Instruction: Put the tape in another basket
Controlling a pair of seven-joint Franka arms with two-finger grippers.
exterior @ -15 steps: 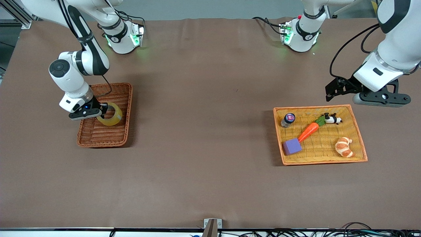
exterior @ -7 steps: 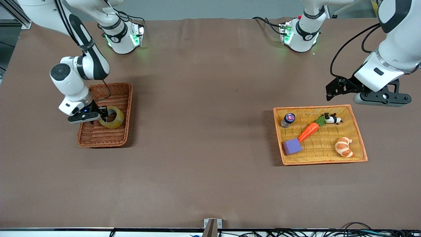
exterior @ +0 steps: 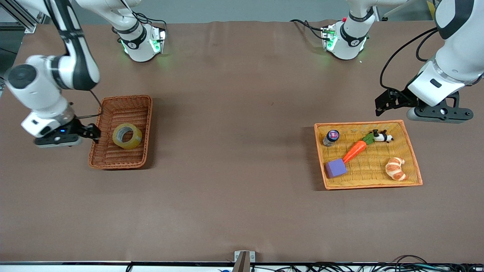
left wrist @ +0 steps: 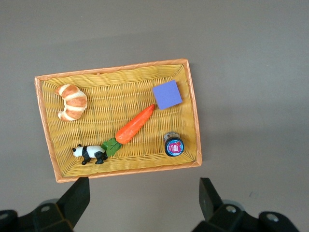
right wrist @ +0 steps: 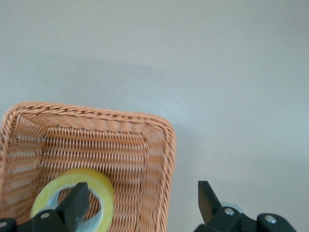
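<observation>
The tape (exterior: 127,136), a yellowish ring with a grey core, lies flat and free in the reddish-brown wicker basket (exterior: 147,124). My right gripper (exterior: 94,132) is open and empty, in the air over the basket's side wall at the right arm's end of the table. In the right wrist view the gripper (right wrist: 142,200) straddles the basket's wall (right wrist: 159,145), with the tape (right wrist: 104,186) by one finger, not touching it. My left gripper (exterior: 380,105) is open and empty and waits over bare table beside the orange-yellow tray; it also shows in the left wrist view (left wrist: 145,198).
The shallow orange-yellow tray (exterior: 412,151) at the left arm's end holds a croissant (exterior: 395,169), a carrot (exterior: 354,150), a panda toy (exterior: 382,136), a purple block (exterior: 335,167) and a small jar (exterior: 331,137). Brown table lies between basket and tray.
My right gripper let go of the tape, opened and moved away past the basket's side wall. The tape, earlier tilted in the fingers, now lies flat in the basket. The left arm has not moved.
</observation>
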